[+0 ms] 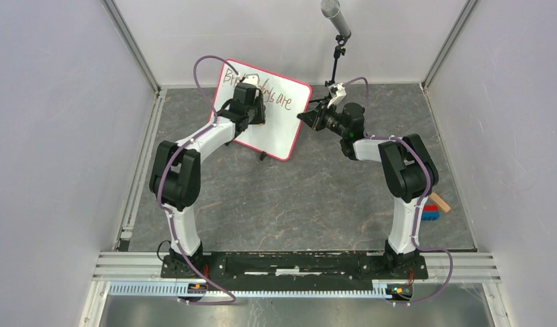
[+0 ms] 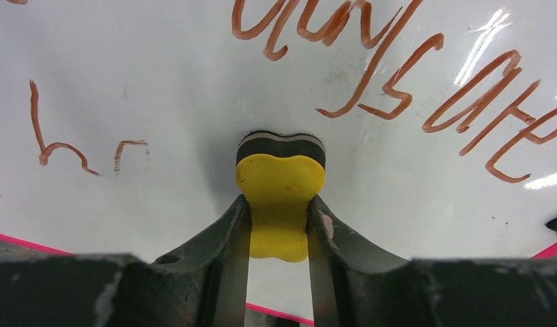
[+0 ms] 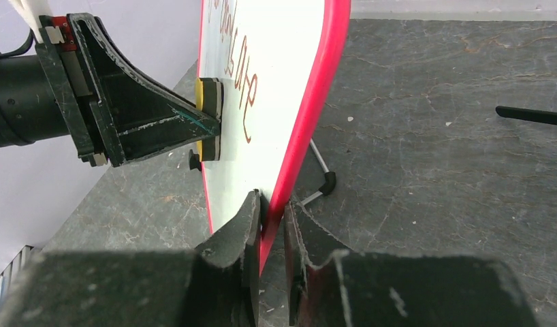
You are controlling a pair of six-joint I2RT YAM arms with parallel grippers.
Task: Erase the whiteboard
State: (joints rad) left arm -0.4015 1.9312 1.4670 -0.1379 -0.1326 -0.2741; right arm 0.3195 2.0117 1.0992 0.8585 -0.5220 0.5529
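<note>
The whiteboard [image 1: 279, 126] stands tilted on its wire feet at the back of the table, with red-brown handwriting on its face [image 2: 398, 82]. My left gripper [image 1: 252, 102] is shut on a yellow eraser [image 2: 279, 194] with a dark felt pad, pressed flat against the board. A patch to the left of the eraser looks wiped, with faint stroke remains [image 2: 129, 153]. My right gripper [image 1: 310, 117] is shut on the board's red rim [image 3: 310, 129] at its right edge. The eraser also shows in the right wrist view [image 3: 208, 122].
A microphone on a black stand [image 1: 338, 41] rises behind the right gripper. Red, blue and tan blocks [image 1: 436, 204] lie by the right arm. Grey walls enclose the table on three sides. A grey wire foot [image 3: 327, 182] props the board from behind.
</note>
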